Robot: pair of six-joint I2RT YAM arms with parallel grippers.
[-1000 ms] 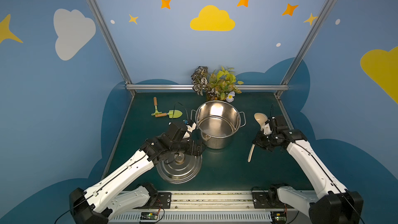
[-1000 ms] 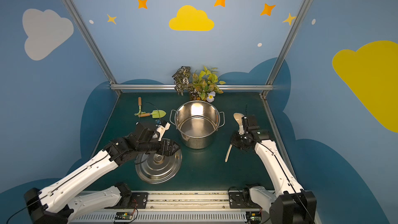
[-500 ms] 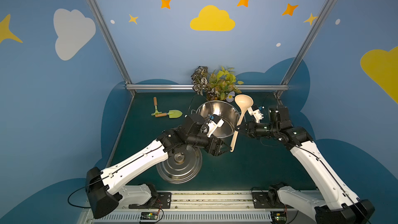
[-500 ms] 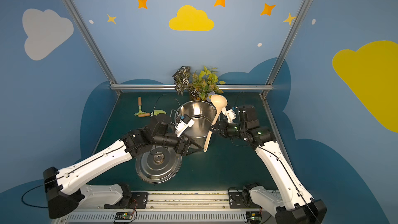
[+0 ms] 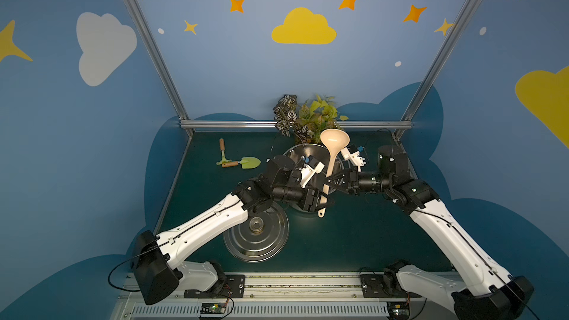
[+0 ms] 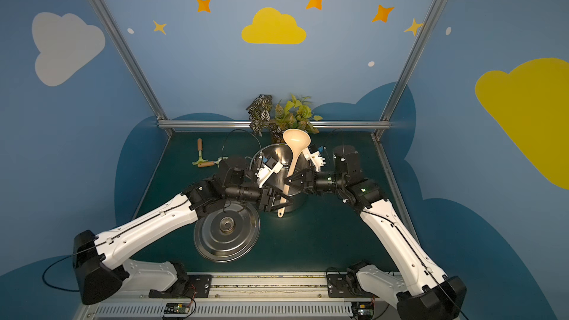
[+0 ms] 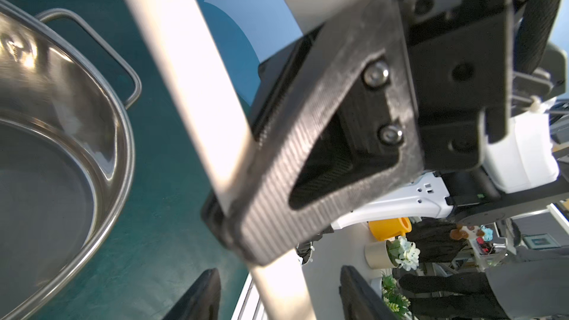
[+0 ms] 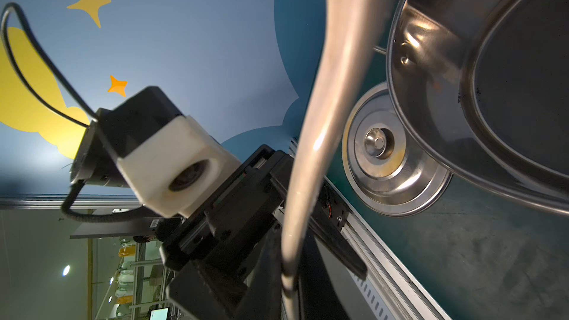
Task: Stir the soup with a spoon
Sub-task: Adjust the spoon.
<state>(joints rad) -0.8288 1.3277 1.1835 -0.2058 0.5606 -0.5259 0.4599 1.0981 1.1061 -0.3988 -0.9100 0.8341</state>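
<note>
Jaws of the right gripper [image 5: 332, 180] pinch the cream ladle [image 5: 330, 166] about midway along its handle in both top views. The bowl is raised toward the back, above the stockpot [image 5: 290, 152], and the handle's end hangs at the pot's near side. The left gripper [image 5: 321, 200] brackets the lower handle with its jaws spread, likely to take the tail end so that the bowl can be tipped down into the pot. The lid [image 5: 261, 241] lies on the table just in front of the pot, which leaves the mouth free. A green trowel [image 5: 250, 162] and a small rake [image 5: 222, 152] lie close together at the back left, beside each other and no part of this job

The left wrist view shows the handle [image 7: 191, 72] crossing between the left gripper's fingers [image 7: 200, 297] with a gap on either side, so no grip is made yet. A ribbed black finger of the right gripper is clamped against the handle farther along, and the pot's rim [image 7: 124, 149] sits beside it

From the right wrist, the handle [image 8: 323, 118] runs past the pot [image 8: 431, 112], whose inside looks bare and shiny with no soup to be seen. The lid [image 8: 394, 161] is beyond it
</note>
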